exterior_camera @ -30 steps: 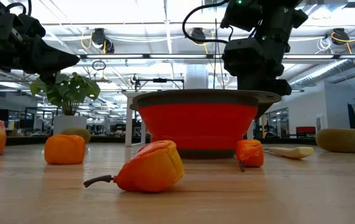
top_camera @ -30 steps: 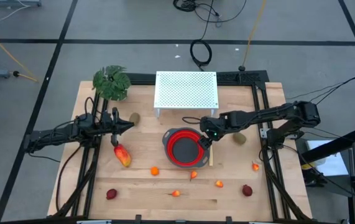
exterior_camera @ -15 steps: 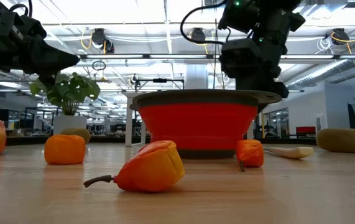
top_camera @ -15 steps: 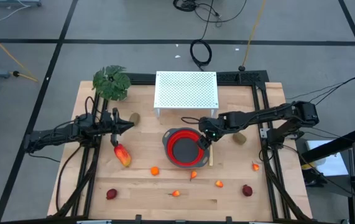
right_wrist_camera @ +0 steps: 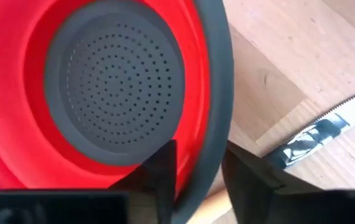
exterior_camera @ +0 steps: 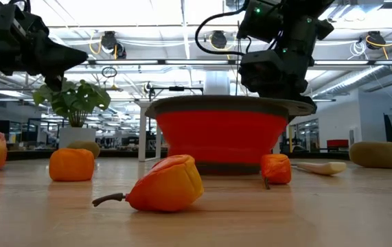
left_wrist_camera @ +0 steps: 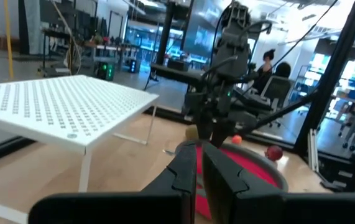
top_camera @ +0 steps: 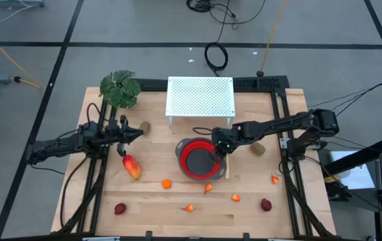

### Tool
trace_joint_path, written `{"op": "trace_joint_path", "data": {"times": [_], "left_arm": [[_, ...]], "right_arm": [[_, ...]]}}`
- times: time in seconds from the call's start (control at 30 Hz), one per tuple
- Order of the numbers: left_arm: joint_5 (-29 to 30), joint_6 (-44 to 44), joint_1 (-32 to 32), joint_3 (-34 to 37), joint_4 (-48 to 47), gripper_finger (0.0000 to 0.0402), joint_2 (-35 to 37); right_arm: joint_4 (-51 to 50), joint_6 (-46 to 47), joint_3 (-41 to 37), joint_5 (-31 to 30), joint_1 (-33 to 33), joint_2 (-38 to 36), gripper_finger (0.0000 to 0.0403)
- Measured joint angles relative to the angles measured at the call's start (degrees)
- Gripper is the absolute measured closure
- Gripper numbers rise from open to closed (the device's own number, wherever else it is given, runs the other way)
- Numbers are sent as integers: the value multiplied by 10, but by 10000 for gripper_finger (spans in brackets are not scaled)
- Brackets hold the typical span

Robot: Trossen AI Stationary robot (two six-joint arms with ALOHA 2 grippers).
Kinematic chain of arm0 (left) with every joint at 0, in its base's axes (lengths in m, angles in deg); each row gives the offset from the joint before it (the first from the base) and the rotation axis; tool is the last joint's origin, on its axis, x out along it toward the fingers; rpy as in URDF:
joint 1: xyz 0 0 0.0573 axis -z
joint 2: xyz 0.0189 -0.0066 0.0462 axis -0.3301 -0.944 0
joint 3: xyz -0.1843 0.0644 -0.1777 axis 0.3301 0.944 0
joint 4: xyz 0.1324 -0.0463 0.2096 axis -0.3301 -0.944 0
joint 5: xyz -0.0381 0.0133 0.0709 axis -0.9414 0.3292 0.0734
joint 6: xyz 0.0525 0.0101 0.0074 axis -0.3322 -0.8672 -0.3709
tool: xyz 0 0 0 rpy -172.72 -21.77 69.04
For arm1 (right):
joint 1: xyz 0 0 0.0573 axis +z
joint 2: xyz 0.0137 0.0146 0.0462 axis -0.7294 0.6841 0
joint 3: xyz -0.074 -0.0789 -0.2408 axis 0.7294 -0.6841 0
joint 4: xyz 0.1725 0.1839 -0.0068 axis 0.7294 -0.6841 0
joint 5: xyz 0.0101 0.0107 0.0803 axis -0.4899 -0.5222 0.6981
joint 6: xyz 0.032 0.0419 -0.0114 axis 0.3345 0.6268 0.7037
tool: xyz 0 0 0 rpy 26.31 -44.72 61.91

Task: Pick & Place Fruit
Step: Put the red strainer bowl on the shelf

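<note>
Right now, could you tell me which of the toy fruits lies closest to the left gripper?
The small brown fruit by the plant, below the left gripper's fingertips; the large red-yellow oblong one sits slightly farther off.

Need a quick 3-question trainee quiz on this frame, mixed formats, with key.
1. True or false: the red colander already holds fruit.
2. Multiple choice: the right gripper is
A) hovering over the white perforated rack
B) straddling the colander's grey rim, one finger inside and one outside
C) on the brown kiwi
3. Fill in: the left gripper, shut and empty, sits just above the red-yellow ____ in the high view.

Key:
1. False; the right wrist view shows only the bare perforated bottom.
2. B
3. mango
</note>
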Motion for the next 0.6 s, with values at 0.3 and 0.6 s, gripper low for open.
{"op": "trace_joint_path", "data": {"times": [0.3,0.6], "left_arm": [[0,0,0,0,11,378,0],[0,2,0,0,25,378,0]], "right_arm": [[3,1,1,-3,-1,-1,387],[2,-2,9,-2,0,-11,390]]}}
